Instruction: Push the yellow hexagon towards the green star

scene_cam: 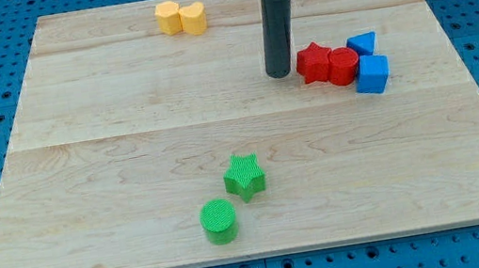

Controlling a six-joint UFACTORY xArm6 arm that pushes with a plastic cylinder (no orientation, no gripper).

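The yellow hexagon (168, 17) lies near the board's top edge, left of centre, touching a second yellow block (194, 18) on its right. The green star (244, 176) lies in the lower middle of the board. My tip (279, 74) rests on the board right of centre, just left of the red star (313, 62). It is well to the right of and below the yellow hexagon, and well above the green star.
A green cylinder (219, 222) sits just below-left of the green star. A red cylinder-like block (343, 66) touches the red star, with a blue cube (372, 74) and a blue triangular block (362, 42) at its right. The wooden board (84, 176) lies on a blue pegboard.
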